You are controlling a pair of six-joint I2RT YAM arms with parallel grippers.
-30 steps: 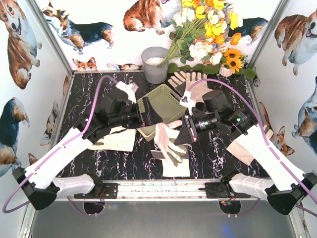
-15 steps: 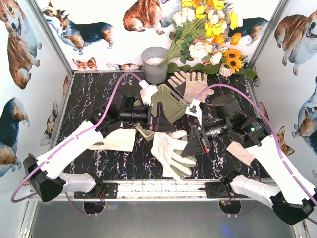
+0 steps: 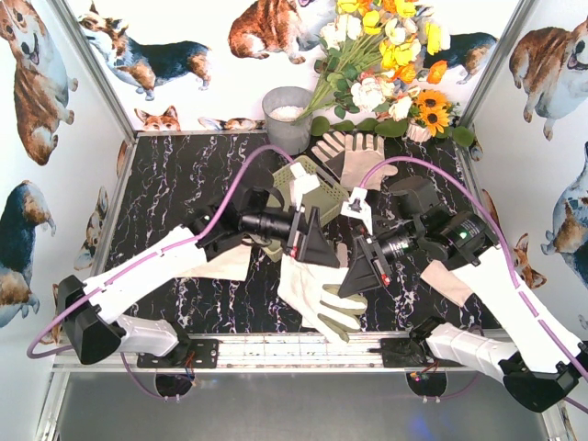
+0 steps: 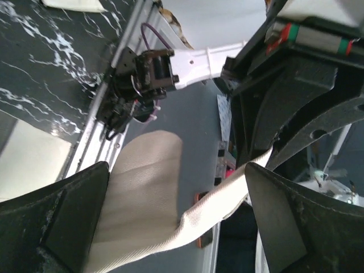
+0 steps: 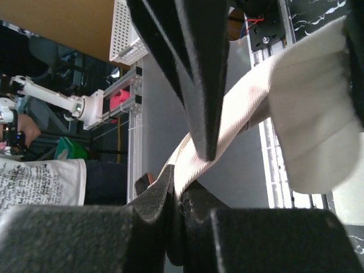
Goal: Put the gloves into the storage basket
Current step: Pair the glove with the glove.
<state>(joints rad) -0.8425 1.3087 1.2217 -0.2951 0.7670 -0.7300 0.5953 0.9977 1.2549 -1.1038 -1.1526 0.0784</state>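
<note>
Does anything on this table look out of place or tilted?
Yes. The storage basket, behind the left arm, looks turned at an angle, though it lies flat. One glove is clamped in the right gripper, outside the basket.

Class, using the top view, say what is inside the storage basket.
The storage basket shows only green lattice where it is exposed, with no glove. The left arm covers its near end, so that part cannot be checked.
</note>
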